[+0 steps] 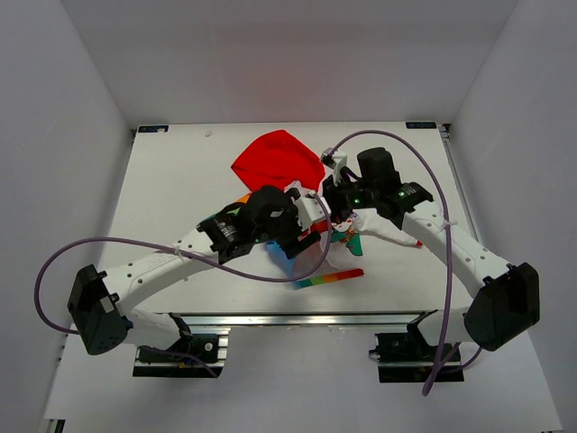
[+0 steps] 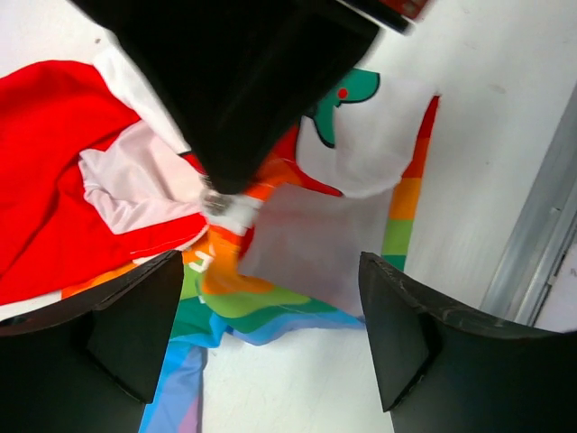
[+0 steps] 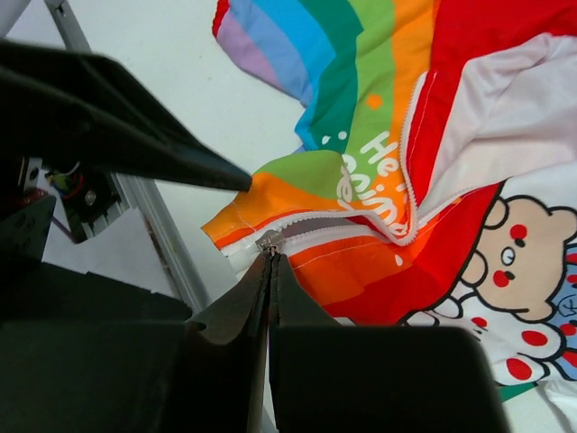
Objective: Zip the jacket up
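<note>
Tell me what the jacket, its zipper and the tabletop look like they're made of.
The jacket looks like thin, matte printed cloth that creases softly. Its zipper teeth look like fine white plastic. The zipper pull glints silvery, likely metal. The table looks like a smooth, hard white board, matte; the material is unclear.

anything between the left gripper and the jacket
Nothing visible. The left gripper hangs open over the jacket at its rainbow hem; the right gripper, shut on the zipper pull, is beyond it.
</note>
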### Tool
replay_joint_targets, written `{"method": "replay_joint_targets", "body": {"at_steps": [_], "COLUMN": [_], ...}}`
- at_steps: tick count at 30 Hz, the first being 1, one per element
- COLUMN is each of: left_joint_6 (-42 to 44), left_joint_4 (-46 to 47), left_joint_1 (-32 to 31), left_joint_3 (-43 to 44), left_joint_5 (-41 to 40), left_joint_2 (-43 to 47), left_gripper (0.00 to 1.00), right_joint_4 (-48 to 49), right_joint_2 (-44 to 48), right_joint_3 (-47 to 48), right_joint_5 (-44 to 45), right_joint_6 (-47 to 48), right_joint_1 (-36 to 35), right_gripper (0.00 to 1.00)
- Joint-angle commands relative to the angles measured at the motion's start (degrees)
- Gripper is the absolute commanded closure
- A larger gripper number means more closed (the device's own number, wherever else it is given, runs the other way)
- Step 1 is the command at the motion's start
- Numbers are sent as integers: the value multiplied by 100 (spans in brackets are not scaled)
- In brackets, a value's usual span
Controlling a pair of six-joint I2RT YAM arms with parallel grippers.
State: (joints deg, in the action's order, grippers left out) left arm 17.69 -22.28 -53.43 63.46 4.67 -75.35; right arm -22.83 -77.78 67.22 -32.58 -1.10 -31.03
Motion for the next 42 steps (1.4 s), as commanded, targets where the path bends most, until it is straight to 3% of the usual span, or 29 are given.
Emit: {"method": "replay_joint_targets", "body": {"at_steps": [1,7,12,21,22,24,25,38,42], "left_joint_6": [-20,32,103,50,41,33,15,-3,-29], "left_joint_4": [66,145,-65,-75,-31,74,101,128,67], "left_joint_1": [-18,-18,-18,-18,-18,-18,-27,-18,-18], "left_joint_3": [289,351,527,483,448,404,369,298,272], "left_joint_5": [-256,-379,-370,-256,-238,-212,-212,113,149], "left_joint_2": [47,-120,-401,-375,-331,-226,-191,275,319], "left_gripper": [12,16,33,73,82,90,100,100,100], "right_joint_4": [103,112,165,121,121,95,86,68,103], "right_joint_2": [166,254,307,228,228,210,202,-431,-598], "right_joint_3": [-104,-139,-104,28,19,10,19,72,89], "right_joint_5": [-337,-556,-583,-434,-434,-390,-355,401,1129], "right_joint_6": [49,84,49,-153,-153,-162,-171,14,-30], "right_joint_1": [18,18,18,26,26,26,26,26,26], "right_gripper": [100,100,100,100,100,100,100,100,100]}}
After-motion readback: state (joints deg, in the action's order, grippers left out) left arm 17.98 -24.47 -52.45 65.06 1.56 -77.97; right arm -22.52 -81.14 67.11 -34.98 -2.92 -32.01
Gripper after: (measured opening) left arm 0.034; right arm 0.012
